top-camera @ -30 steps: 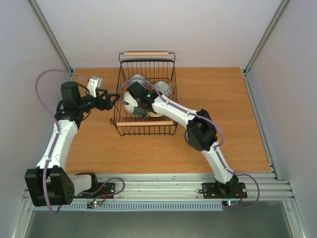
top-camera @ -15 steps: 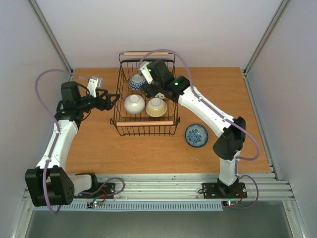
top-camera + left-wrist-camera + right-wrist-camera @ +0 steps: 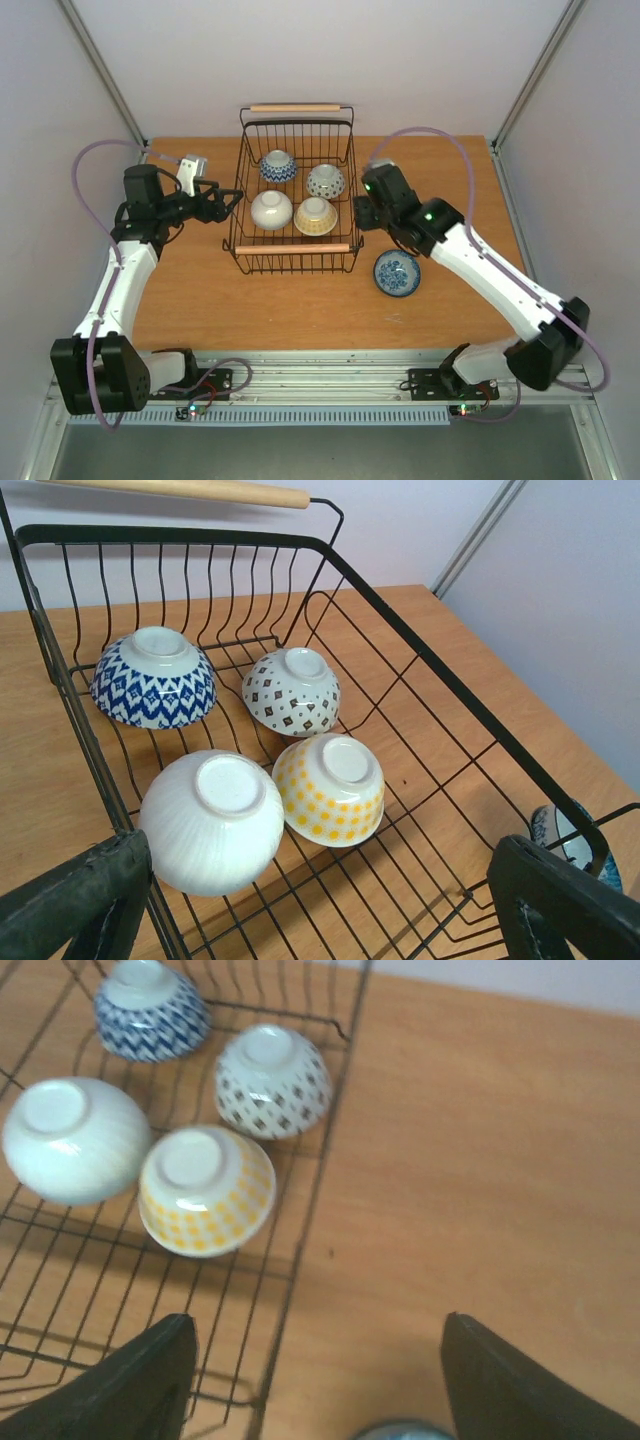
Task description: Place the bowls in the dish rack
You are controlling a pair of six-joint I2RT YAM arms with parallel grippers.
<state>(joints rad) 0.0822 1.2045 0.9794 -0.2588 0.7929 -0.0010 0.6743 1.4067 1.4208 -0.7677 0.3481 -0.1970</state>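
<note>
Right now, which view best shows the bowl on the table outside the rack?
Top external: the blue bowl sits whole and upright beside the dish rack. Left wrist shows only part past the rack's corner; right wrist, a bottom-edge sliver.

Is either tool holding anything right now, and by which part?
Nothing is held. The left tool and right tool are both open and empty.

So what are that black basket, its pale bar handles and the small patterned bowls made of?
Black wire basket: thin metal rods, probably coated, matt. Pale bar handles: looks like bare wood, tan, matt. Small round bowls: likely glazed ceramic, glossy highlights.
</note>
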